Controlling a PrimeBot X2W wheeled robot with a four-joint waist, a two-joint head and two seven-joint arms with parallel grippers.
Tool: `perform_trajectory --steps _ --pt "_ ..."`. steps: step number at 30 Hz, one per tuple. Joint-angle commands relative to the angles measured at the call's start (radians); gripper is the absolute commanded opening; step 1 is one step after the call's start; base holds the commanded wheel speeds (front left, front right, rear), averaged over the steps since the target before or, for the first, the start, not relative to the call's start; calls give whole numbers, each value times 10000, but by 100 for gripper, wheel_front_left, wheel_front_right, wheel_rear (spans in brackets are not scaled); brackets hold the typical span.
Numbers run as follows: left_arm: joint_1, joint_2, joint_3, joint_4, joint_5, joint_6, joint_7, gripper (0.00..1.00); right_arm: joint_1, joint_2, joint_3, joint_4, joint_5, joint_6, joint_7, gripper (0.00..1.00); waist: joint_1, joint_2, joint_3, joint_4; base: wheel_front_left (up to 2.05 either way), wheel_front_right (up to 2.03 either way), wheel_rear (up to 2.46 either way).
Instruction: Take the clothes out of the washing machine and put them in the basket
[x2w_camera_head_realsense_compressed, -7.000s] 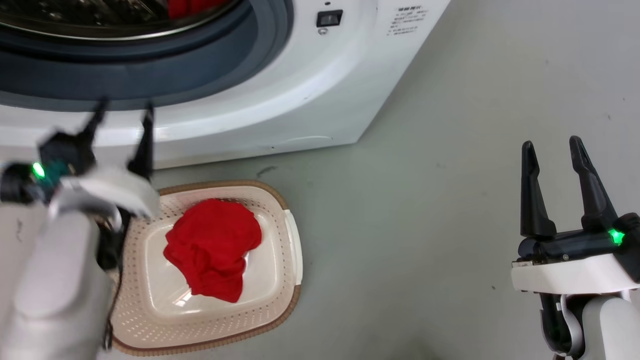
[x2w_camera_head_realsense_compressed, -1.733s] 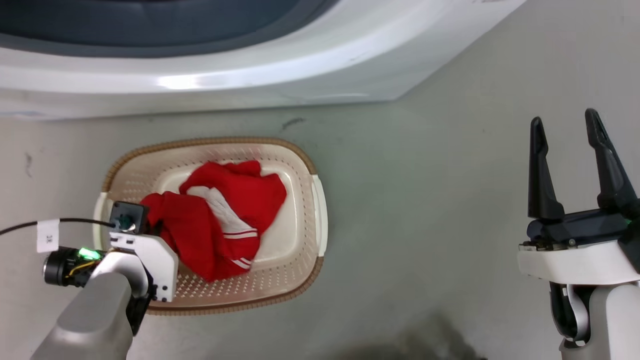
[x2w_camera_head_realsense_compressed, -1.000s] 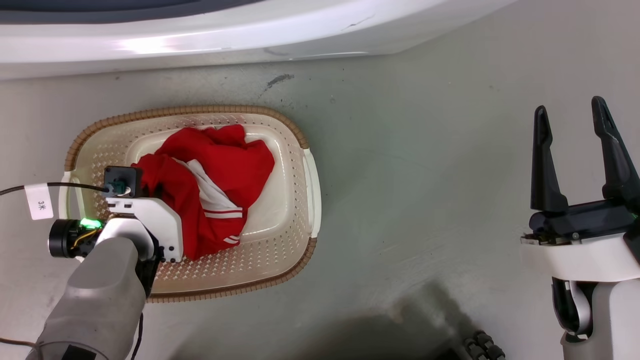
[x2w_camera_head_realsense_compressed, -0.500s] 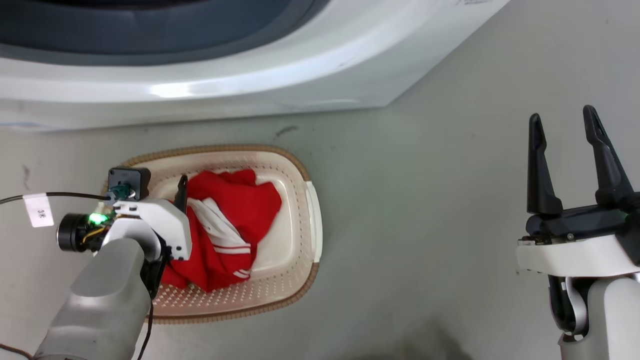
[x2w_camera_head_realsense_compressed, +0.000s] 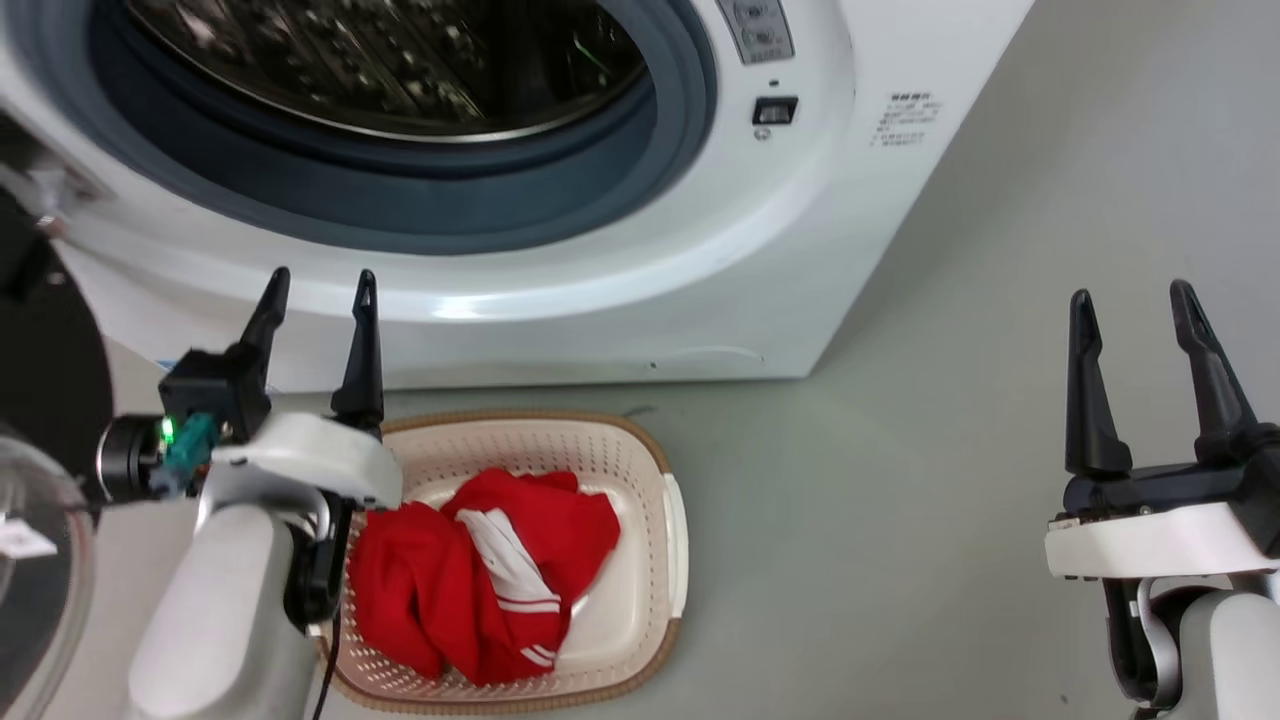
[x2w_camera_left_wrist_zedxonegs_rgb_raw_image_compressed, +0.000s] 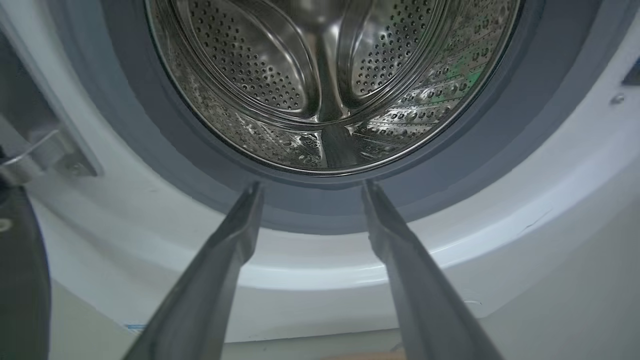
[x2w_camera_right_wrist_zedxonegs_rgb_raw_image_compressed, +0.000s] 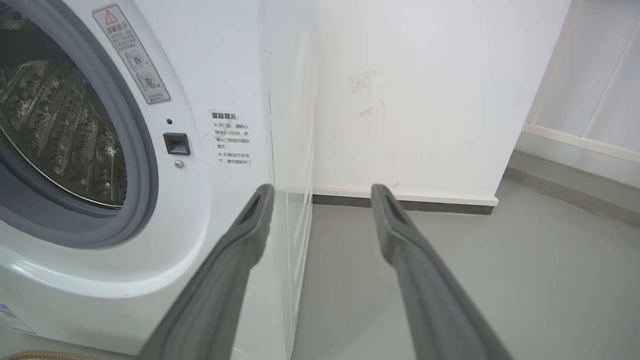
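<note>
On head cam the washing machine (x2w_camera_head_realsense_compressed: 720, 260) sits at top: glossy white front-loader, round porthole w/ a thick grey rubber rim (x2w_camera_head_realsense_compressed: 560, 190). Its door (x2w_camera_head_realsense_compressed: 45, 400) is swung open at far L, black frame, curved glass. The drum (x2w_camera_left_wrist_zedxonegs_rgb_raw_image_compressed: 320, 75) on L wrist cam is shiny steel dotted w/ small holes, w/ smooth raised ribs.

The basket (x2w_camera_head_realsense_compressed: 672, 520) stands on the grey floor (x2w_camera_head_realsense_compressed: 900, 450) just in front of the machine's base. It's cream plastic, oval, w/ perforated sides, a brown woven-look rim and a pale handle at its R end. Its long axis runs approx L–R, parallel to the machine's front. Its L end is hidden under my L forearm (x2w_camera_head_realsense_compressed: 220, 620).

The clothes (x2w_camera_head_realsense_compressed: 450, 590) are in the basket: soft bright red fabric, crumpled in one heap along its length, sitting more toward the L half. A white-grey strip w/ thin stripes runs diagonally over the heap, from mid down toward the near rim. Smooth basket bottom shows R of the heap.

L gripper (x2w_camera_head_realsense_compressed: 318, 285) shows over the basket's far L corner, fingers spread, nothing btwn them, pointing at the porthole's lower rim. R gripper (x2w_camera_head_realsense_compressed: 1130, 300) is well apart to the R over the floor, fingers also spread, holding nothing. It's aimed past the machine's R corner at a white wall (x2w_camera_right_wrist_zedxonegs_rgb_raw_image_compressed: 425, 100).
</note>
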Motion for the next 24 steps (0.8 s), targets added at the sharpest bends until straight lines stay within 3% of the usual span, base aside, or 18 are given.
perform_trajectory --steps 1,8,14,24 --pt "468 -148 302 -457 267 -77 -20 100 129 0 11 70 60 -7 -20 100 1 -1 -668 310 0 0 0" --pt "1888 -693 1259 -2125 1197 -382 -23 100 515 -4 -56 206 192 -7 -20 100 1 -1 -1543 408 0 0 0" --pt "3134 -1160 1774 -3127 1810 -344 -23 100 968 -2 -51 266 314 -7 -20 100 1 -1 -2131 390 0 0 0" --pt "4363 -1630 2040 -3616 2561 -406 -23 100 1702 0 -131 198 692 -7 -20 100 1 -1 -2726 412 0 0 0"
